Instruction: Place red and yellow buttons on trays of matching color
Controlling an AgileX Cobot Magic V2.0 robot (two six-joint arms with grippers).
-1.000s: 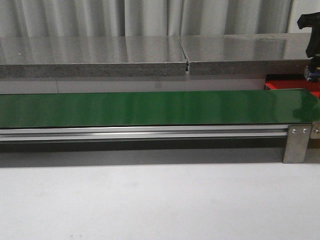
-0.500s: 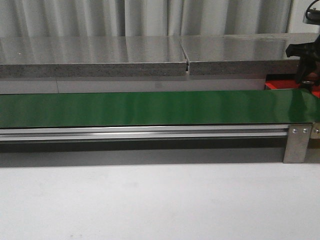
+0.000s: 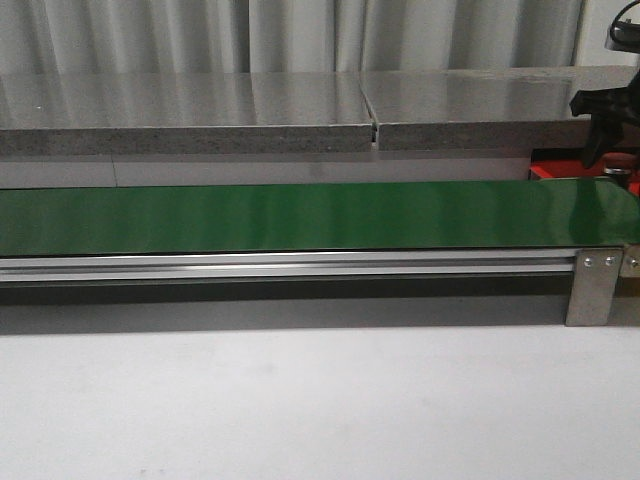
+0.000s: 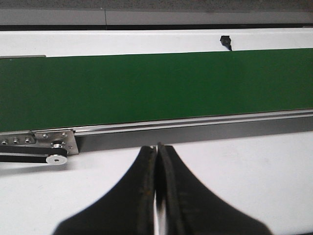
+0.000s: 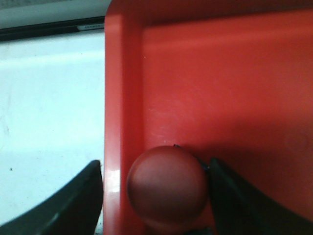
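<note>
1. The desk (image 3: 300, 410) carries a long green belt (image 3: 300, 215) across its width.
2. A red tray (image 5: 220, 73) lies at the desk's far right edge.
3. The right gripper (image 5: 156, 196) hangs over the tray, jaws parted around a red button (image 5: 166, 183) near the tray's rim.
4. The left gripper (image 4: 157, 161) hovers near the belt, jaws pressed together, empty.

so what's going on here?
The right tool is over the red tray with a red button between its opened fingers, apparently setting it down near the tray's edge. The left tool is shut and empty, parked in front of the green belt, which carries nothing in view.
</note>
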